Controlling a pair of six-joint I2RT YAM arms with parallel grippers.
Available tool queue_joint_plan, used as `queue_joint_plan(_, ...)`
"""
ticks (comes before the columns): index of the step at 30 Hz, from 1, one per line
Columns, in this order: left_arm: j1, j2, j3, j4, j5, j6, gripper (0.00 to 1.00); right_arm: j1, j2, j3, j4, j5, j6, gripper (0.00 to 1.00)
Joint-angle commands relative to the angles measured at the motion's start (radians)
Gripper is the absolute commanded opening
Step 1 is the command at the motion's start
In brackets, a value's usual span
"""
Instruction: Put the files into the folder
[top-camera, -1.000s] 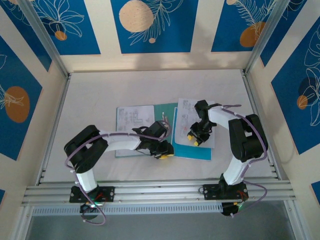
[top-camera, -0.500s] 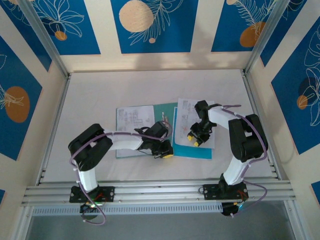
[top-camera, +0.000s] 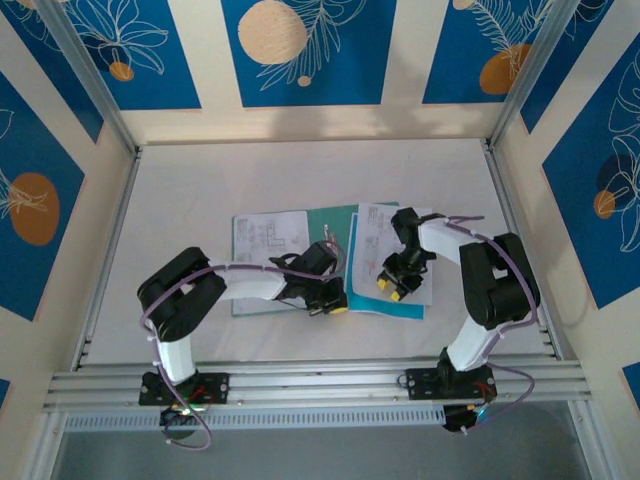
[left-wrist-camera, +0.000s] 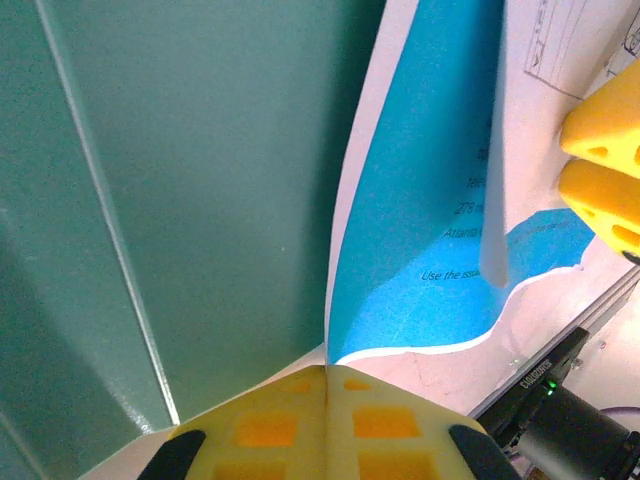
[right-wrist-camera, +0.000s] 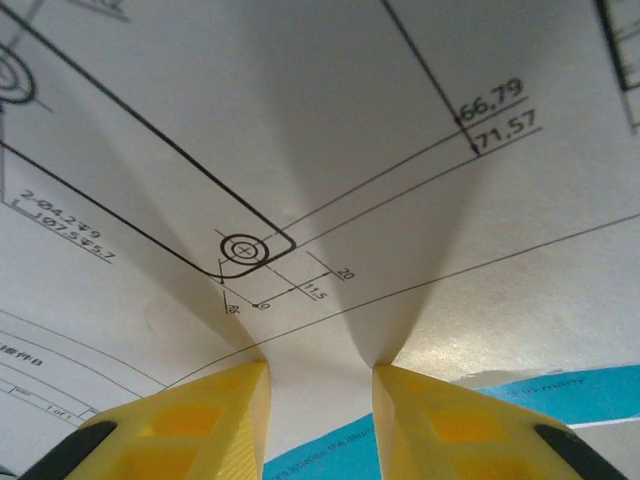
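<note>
Our left hand (left-wrist-camera: 325, 378) is pinched shut on the near corner of the files (left-wrist-camera: 420, 200), at 6 o'clock of the open folder (left-wrist-camera: 200, 180). We reckon that's to tuck them in. Our right hand (right-wrist-camera: 320, 375), fingers apart, pins the sheets flat at 3 o'clock.

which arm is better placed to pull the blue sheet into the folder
Left, likely: the left gripper is shut on the blue sheet right beside the folder. The right gripper is open over the white sheet, holding nothing.
</note>
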Motion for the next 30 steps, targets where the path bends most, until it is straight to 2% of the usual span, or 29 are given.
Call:
queue_joint_plan(1,-0.009,0.001,-0.014,0.011,-0.017,-0.014,0.0,0.013,-0.021,-0.031,-0.033,-0.016,0.0,0.34)
queue_joint_plan(13,-0.009,-0.014,-0.03,0.01,-0.022,-0.017,0.0,0.024,-0.07,-0.043,-0.048,-0.045,0.009,0.34)
queue_joint_plan(19,-0.01,-0.02,-0.036,0.008,-0.022,-0.018,0.0,0.014,-0.116,0.008,-0.074,-0.011,0.021,0.34)
queue_joint_plan(30,-0.01,-0.024,-0.035,0.0,-0.023,-0.012,0.0,-0.001,0.038,0.067,-0.014,-0.036,0.015,0.34)
